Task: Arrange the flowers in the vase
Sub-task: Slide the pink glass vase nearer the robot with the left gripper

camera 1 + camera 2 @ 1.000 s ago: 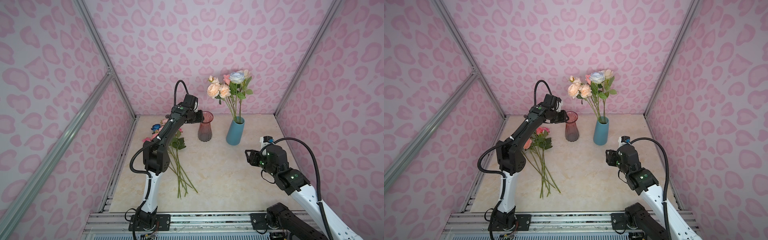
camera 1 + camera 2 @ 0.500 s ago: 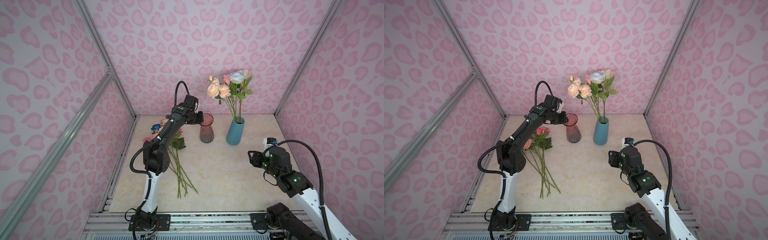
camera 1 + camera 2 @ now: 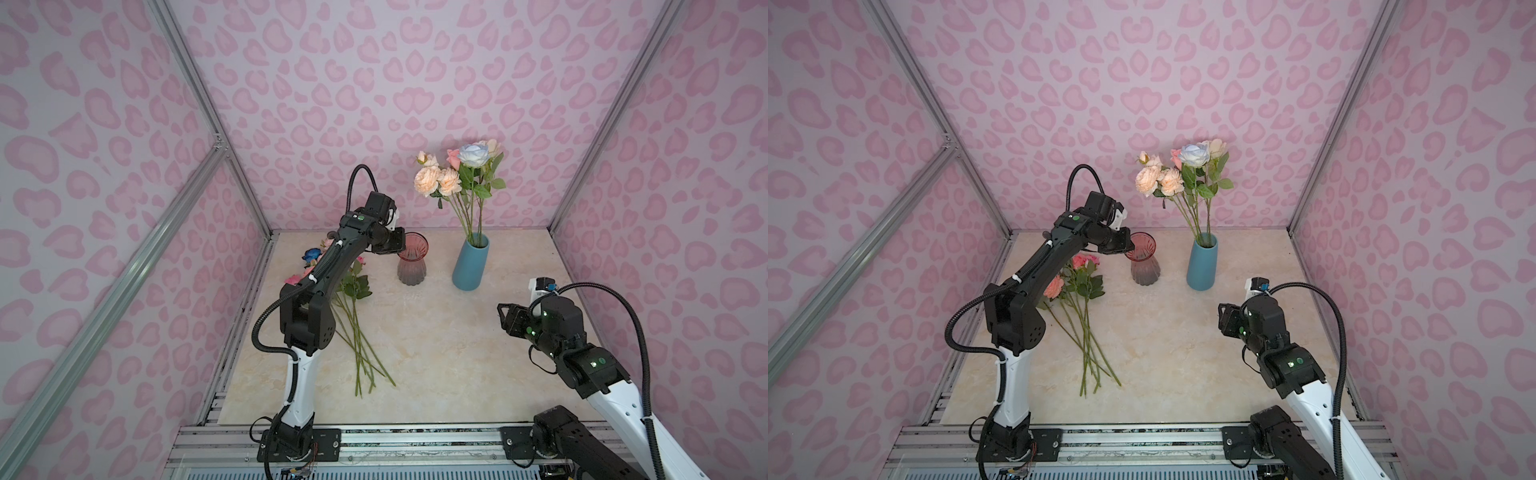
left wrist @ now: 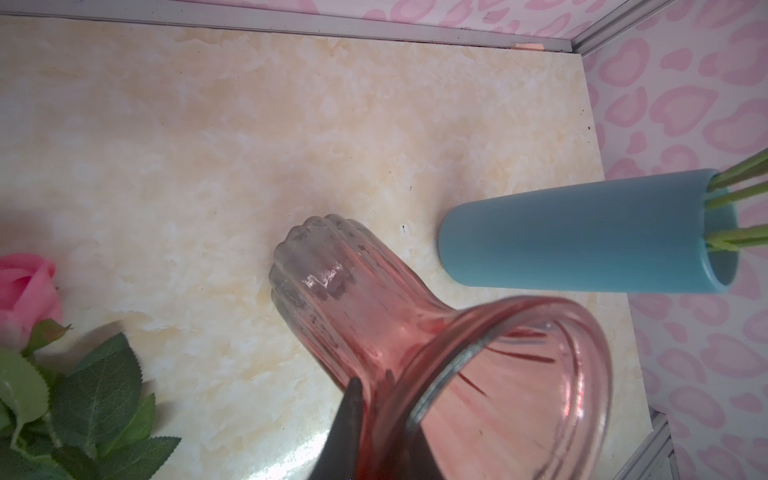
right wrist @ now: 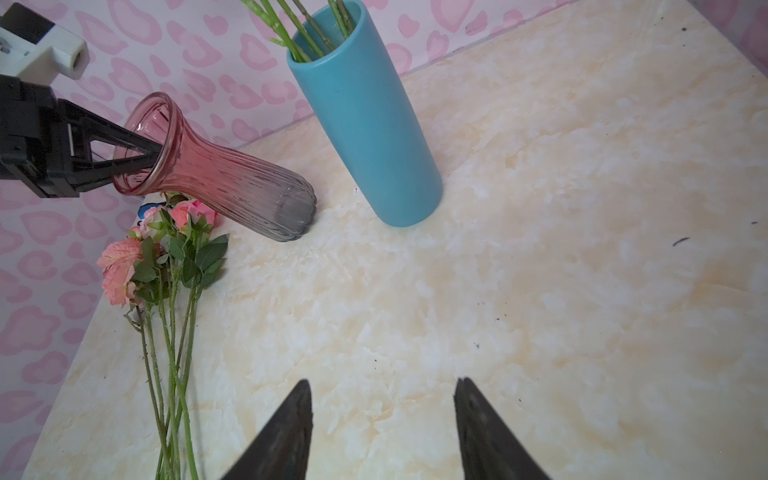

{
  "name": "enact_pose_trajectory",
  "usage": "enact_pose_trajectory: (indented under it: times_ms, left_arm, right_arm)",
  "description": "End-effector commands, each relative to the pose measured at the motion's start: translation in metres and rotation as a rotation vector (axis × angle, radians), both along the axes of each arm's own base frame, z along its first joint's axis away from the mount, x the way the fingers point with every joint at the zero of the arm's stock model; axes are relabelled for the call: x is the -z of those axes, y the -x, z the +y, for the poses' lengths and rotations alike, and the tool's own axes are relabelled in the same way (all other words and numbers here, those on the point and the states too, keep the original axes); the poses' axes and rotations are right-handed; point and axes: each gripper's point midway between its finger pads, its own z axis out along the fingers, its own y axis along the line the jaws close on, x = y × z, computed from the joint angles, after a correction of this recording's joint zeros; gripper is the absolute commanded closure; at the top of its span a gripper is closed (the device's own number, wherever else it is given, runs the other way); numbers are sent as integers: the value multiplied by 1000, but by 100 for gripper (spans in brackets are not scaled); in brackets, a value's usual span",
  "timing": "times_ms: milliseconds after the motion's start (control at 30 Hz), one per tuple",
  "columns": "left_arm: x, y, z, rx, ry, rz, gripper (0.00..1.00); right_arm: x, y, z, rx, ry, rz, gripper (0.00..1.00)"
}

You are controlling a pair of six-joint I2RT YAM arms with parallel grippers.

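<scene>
1. Left gripper: it sits at the mouth of the ribbed pink glass vase. The right wrist view shows 1 finger inside the mouth and 1 outside, drawn nearly together with the rim wall pinched between them. The pink glass vase holds no flowers, and its base is on the cream marble-patterned tabletop.

2. Right gripper: its jaws stand roughly half apart with only bare tabletop between them. It grips nothing and hovers above the table, well apart from both vases.

3. Loose flowers: a bunch of long green-stemmed pink and coral blooms lies flat on the tabletop. It is below the left gripper and partly under that arm's forearm. The blooms are near the base of the pink glass vase, and the stems run back toward the arm's mount. 1 deep blue bloom lies on the far side of the forearm. The bunch is well apart from the right gripper, across the table.

4. Tall matte blue cylindrical vase: it stands upright just beside the pink glass vase, on the side away from the left gripper. It holds arranged flowers in peach, pink and pale blue-white.
</scene>
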Motion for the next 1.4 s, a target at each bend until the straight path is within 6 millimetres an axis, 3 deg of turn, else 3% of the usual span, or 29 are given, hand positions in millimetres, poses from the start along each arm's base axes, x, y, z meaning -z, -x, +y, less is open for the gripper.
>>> enact_pose_trajectory:
  times_ms: [0, 167, 667, 1067, 1367]
  left_arm:
    - [-9, 7, 6, 14, -17, -20, 97]
    - [-19, 13, 11, 1, -19, -49, 96]
    - [-17, 33, 12, 24, -5, -6, 96]
    - [-16, 72, 17, 60, -16, 24, 96]
    - [-16, 120, 10, 122, -16, 66, 96]
  right_arm:
    - [3, 0, 0, -1, 5, 1, 44]
    - [3, -3, 0, -7, 13, 3, 44]
    - [-5, -10, 4, -23, 15, -6, 45]
    - [-15, -24, 27, -94, -8, -19, 46]
    - [-24, -24, 40, -117, 12, -35, 47]
